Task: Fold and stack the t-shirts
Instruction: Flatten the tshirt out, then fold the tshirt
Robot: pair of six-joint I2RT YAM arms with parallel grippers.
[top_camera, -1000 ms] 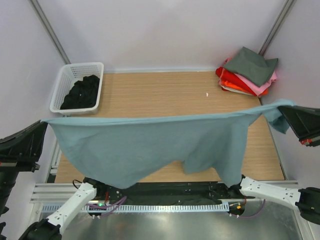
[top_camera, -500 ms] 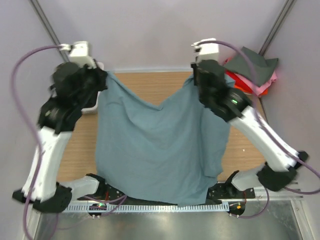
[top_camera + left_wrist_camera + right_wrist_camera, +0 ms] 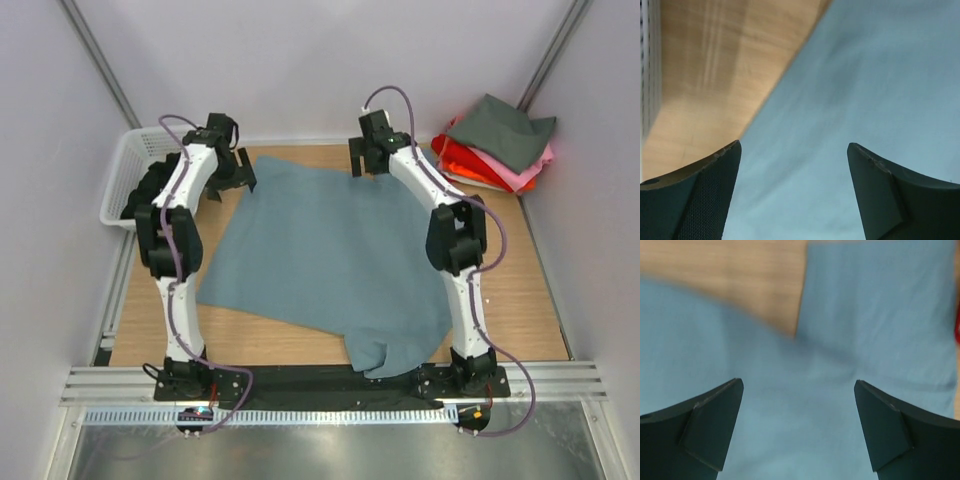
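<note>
The left gripper (image 3: pixel 233 172) and right gripper (image 3: pixel 363 158) gape wide, empty, over the blue-grey t-shirt's (image 3: pixel 330 250) far edge; bare desk (image 3: pixel 520 290) flanks it.

L arm (image 3: pixel 172 250) prob. half-hides black t-shirt (image 3: pixel 141 192) in basket (image 3: pixel 115 178).

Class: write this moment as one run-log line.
blue-grey t-shirt: spread on table | left gripper: jaws open | right gripper: jaws open | fold: not begun

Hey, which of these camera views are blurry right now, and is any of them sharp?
Top external: sharp, evenly lit, the blue-grey t-shirt and the folded stack crisp. Left wrist: smeared, wood grain of the table streaked. Right wrist: soft too, cloth edges fuzzy, its own fingers look sharper.
</note>
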